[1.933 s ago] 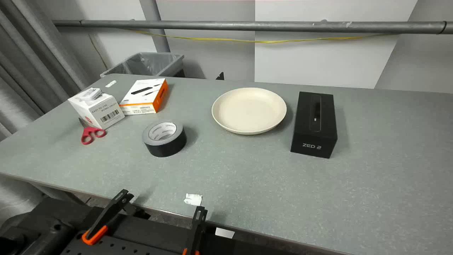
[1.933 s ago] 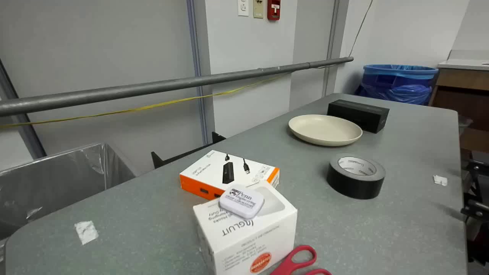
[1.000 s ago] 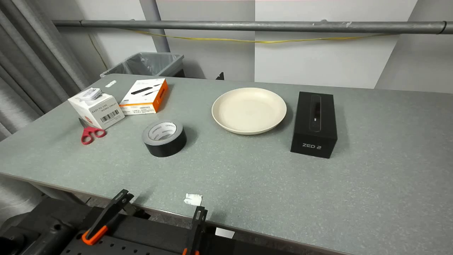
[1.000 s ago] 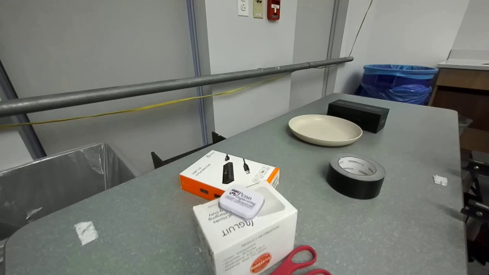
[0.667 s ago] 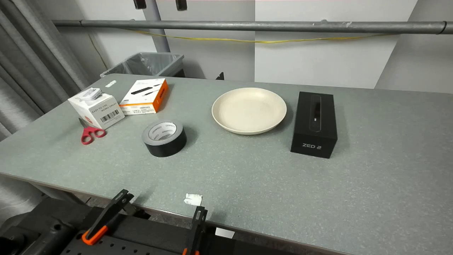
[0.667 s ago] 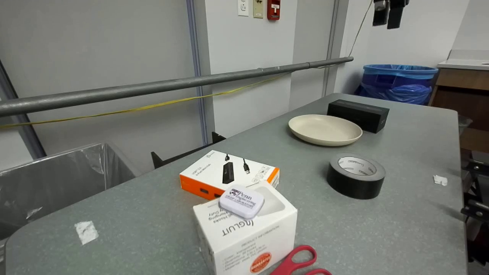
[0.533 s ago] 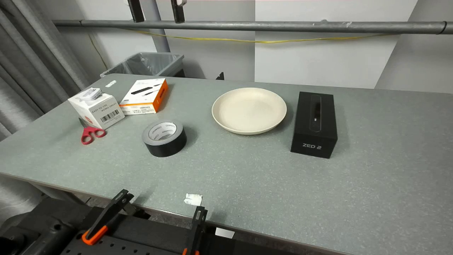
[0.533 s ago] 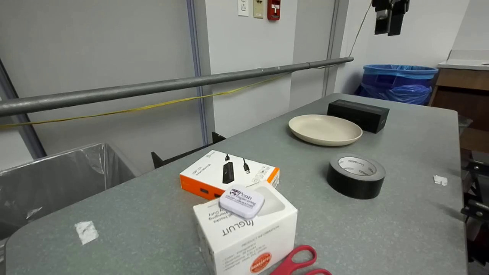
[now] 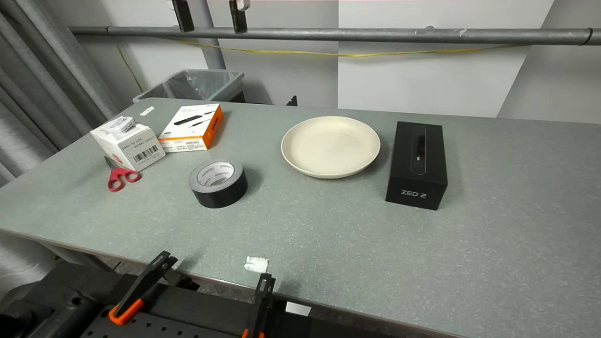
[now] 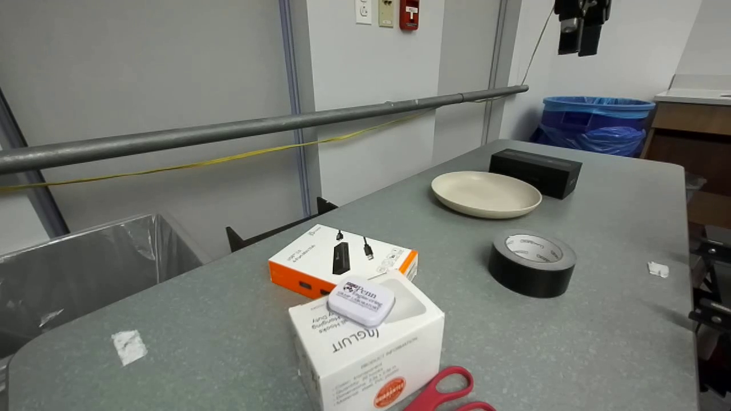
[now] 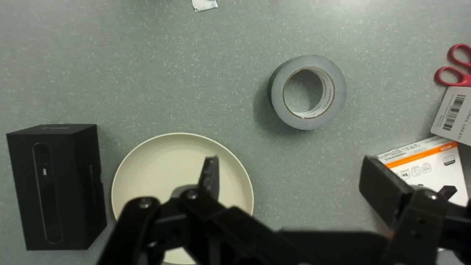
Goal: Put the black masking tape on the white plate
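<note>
The black masking tape [image 9: 220, 195] lies flat on the grey table, hole upward. It shows also in an exterior view [image 10: 531, 278] and in the wrist view [image 11: 337, 88]. The white plate [image 9: 331, 146] is cream-coloured, with nothing on it, and sits apart from the tape; it also shows in an exterior view [image 10: 485, 194]. My gripper [image 9: 213, 30] is open and empty, high above the table at the top edge of both exterior views [image 10: 579, 53]. In the wrist view its fingers [image 11: 290, 162] are wide apart, and the left one hides part of the plate [image 11: 162, 162].
A black box [image 9: 415, 166] stands beside the plate. A white-orange box [image 9: 190, 126], a white box [image 9: 134, 145] with a small tin [image 10: 361, 301] on top, and red scissors [image 9: 123, 177] lie past the tape. A grey bar [image 9: 328, 34] runs behind the table.
My gripper has come into both exterior views from above and moved downward, with only a slight shift in the last half second. The tape, plate and boxes have not moved.
</note>
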